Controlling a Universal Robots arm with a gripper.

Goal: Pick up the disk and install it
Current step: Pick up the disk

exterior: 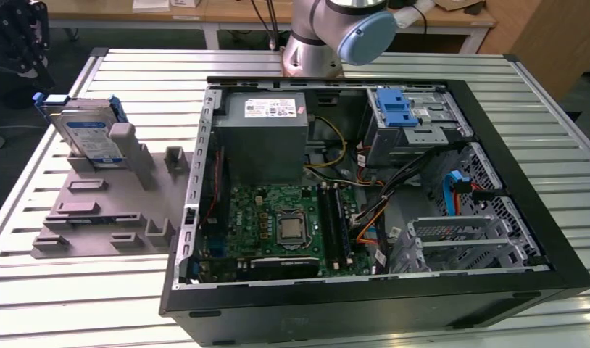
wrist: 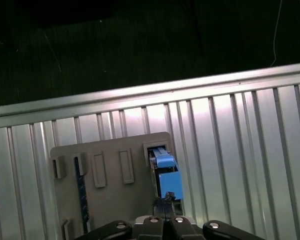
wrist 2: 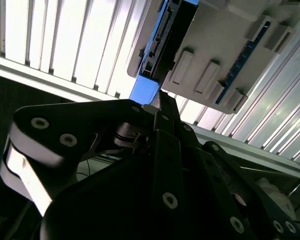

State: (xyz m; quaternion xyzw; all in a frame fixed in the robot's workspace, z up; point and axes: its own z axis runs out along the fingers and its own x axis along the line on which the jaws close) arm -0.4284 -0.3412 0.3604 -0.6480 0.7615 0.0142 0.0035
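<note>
Disk (exterior: 87, 134): stands on edge in a grey slotted holder (exterior: 92, 210), at the holder's far end. The holder lies on the slatted metal desk (exterior: 82, 304), at the exterior view's left. Silver face and white-and-blue label turned toward the near right, blue carrier framing it. Well apart from the open computer case (exterior: 527, 290), which takes up the middle and right of the desk.

Hand (wrist: 164, 204): looks down on the holder from above. In both wrist views its tip (wrist 2: 164, 102) sits close over the blue top edge of the disk (wrist: 165, 177), and I can't tell if they touch. The tips appear drawn together into one narrow point, so closed, with nothing between them.

Key relation: disk lies directly below and just ahead of the hand. Long axis roughly upright, leaning slightly. Seen from above, the disk (wrist 2: 165, 45) offers a thin blue-edged strip, and that strip points toward the hand tip, not across it.

Single arm (exterior: 334, 29), base at the far side of the desk behind the case.

Case: blue-latched drive cage (exterior: 406, 116) at its far right.

Work so far: disk not lifted, seated in the holder.
</note>
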